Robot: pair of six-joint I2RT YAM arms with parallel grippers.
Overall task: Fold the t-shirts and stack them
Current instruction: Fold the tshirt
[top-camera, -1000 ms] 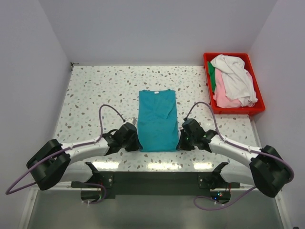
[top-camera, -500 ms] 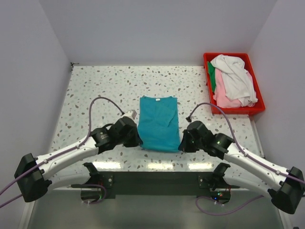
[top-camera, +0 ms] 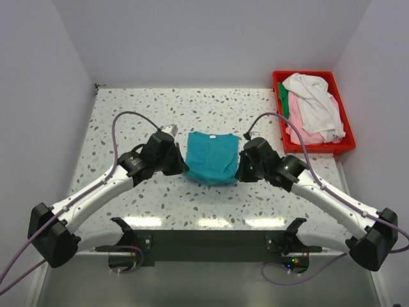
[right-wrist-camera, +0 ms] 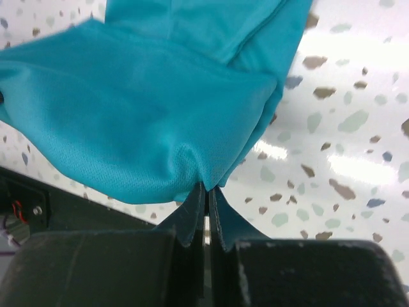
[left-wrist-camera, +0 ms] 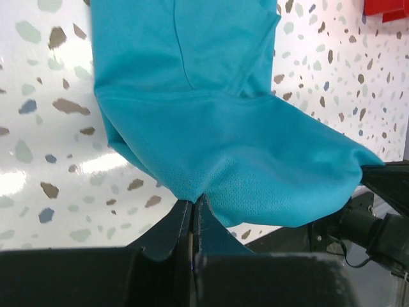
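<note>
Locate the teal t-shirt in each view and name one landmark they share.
Top external: teal t-shirt at the centre of the frame.
Left wrist: teal t-shirt fills the upper frame, its edge pinched at bottom centre.
Right wrist: teal t-shirt fills the upper left, edge pinched at bottom centre.
Shared landmark: the speckled tabletop.

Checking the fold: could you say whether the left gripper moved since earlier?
Yes. The left gripper carried the shirt's hem away from the table's near edge.

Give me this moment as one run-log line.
left tool: shut on teal t-shirt | right tool: shut on teal t-shirt | hem: lifted | red bin: unfolded shirts
</note>
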